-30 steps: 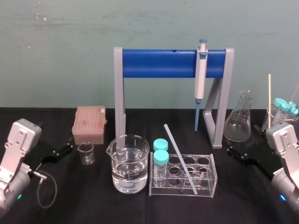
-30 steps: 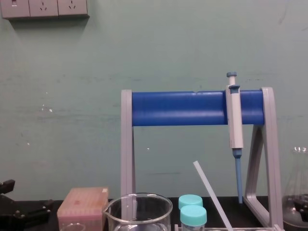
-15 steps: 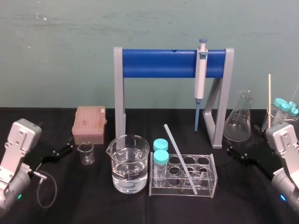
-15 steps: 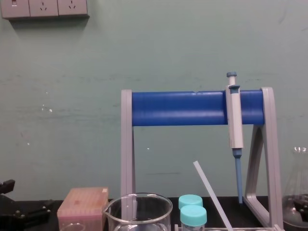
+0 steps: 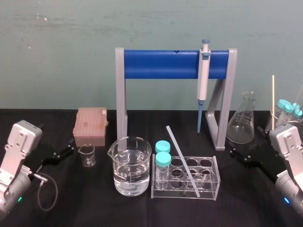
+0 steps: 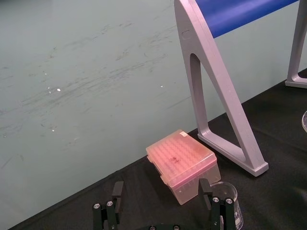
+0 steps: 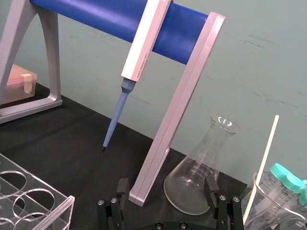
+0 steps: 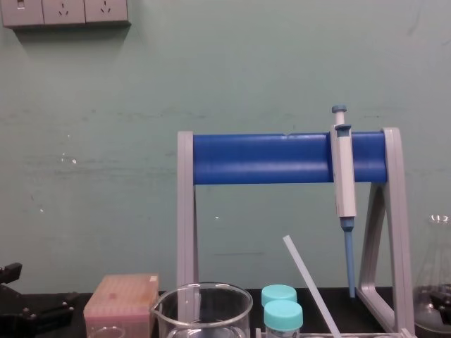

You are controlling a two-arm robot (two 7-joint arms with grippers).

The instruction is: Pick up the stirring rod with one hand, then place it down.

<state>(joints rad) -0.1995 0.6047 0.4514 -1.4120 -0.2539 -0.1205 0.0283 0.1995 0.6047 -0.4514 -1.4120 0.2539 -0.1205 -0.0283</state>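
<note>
The stirring rod (image 5: pixel 182 160) was propped toward 11 o'clock in the rack (image 5: pixel 216 178); the left gripper (image 5: pixel 66 152) and right gripper (image 5: pixel 236 154) were held wide. The rack could be tipped by a slanted pull.

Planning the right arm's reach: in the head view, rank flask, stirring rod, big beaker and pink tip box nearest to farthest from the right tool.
1. Flask, just behind right tool.
2. Stirring rod, centre.
3. Big beaker, left of centre.
4. Pink tip box, far left.
</note>
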